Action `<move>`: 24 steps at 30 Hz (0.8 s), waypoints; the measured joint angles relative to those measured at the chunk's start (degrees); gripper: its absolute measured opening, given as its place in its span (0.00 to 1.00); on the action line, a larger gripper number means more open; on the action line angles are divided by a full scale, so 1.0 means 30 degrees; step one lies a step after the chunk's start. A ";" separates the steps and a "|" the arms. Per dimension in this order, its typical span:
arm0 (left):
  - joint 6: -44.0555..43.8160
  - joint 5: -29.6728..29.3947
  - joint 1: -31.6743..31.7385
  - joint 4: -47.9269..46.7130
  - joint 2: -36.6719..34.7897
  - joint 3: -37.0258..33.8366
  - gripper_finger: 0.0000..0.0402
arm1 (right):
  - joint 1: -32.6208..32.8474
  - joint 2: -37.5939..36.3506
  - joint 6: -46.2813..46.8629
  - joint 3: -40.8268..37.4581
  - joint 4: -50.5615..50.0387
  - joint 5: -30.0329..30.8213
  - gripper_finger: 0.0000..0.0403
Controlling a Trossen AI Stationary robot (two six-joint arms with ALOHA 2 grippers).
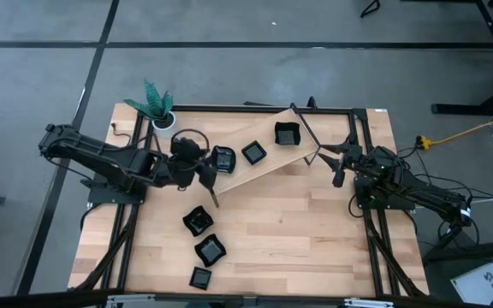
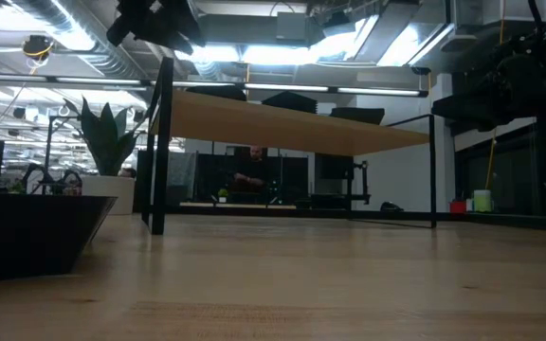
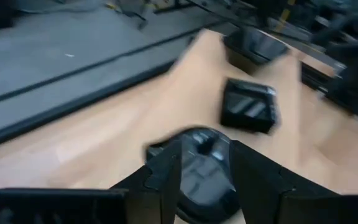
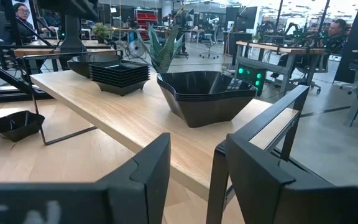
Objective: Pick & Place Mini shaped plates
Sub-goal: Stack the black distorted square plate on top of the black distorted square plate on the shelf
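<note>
Three stacks of mini shaped plates [image 1: 253, 153] stand in a row on a raised wooden shelf [image 1: 259, 175]: rounded [image 1: 222, 159], square, and leaf-like [image 4: 207, 96]. Three more black plates [image 1: 198, 221] lie on the table near its front edge. My left gripper [image 1: 205, 169] hovers open at the shelf's left end. In its wrist view the rounded plate [image 3: 204, 180] shows between its spread fingers [image 3: 166, 168], resting on the shelf. My right gripper [image 4: 191, 168] waits open and level at the shelf's right end, with nothing between its fingers.
A white pot with a green plant [image 1: 157, 107] stands at the table's far left corner. The shelf's black frame legs [image 2: 159, 142] reach down to the table. One plate [image 2: 27, 232] sits close before the low camera. Bare wood lies at the table's front right.
</note>
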 joint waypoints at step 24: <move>-0.2229 0.8030 -0.6378 0.2722 0.5082 0.0000 0.32 | -0.0001 0.0003 0.0000 -0.0003 -0.0004 0.0000 0.38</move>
